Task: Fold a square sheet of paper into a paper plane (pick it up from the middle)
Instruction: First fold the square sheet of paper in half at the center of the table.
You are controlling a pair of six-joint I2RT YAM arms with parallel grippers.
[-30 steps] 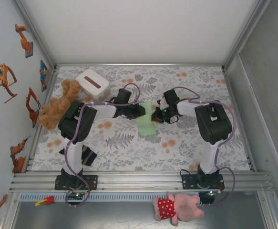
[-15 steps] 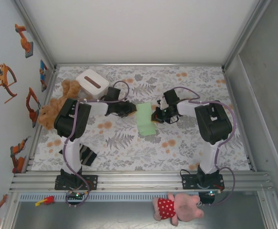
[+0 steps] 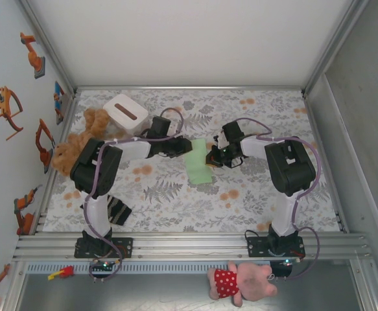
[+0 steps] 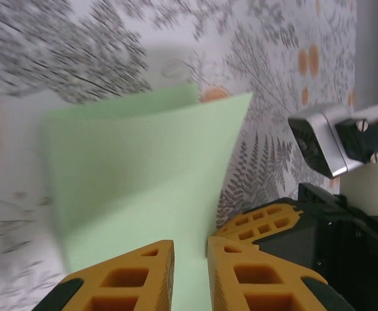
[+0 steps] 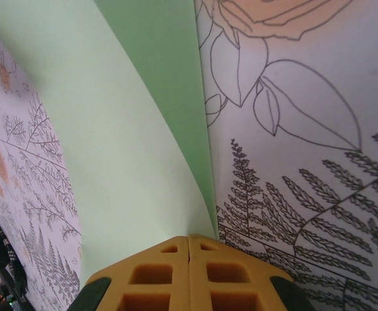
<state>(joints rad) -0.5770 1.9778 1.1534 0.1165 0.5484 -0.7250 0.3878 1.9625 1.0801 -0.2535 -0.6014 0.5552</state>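
**Folded sheet between two grippers**

Top external: the square sheet of paper [image 3: 200, 167], folded to a narrow strip, is seen mid-table [image 3: 176, 201], flanked by the left gripper [image 3: 187, 148] and right gripper [image 3: 210, 157].

Left wrist: the fingers are held narrowly parted over the sheet's near edge; a grip cannot be confirmed.

Right wrist: the fingers are pressed together on the sheet's raised upper layer.

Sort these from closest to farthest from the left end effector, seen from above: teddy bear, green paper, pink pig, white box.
1. green paper, right at the left end effector
2. white box, back left
3. teddy bear, far left
4. pink pig, front, right side
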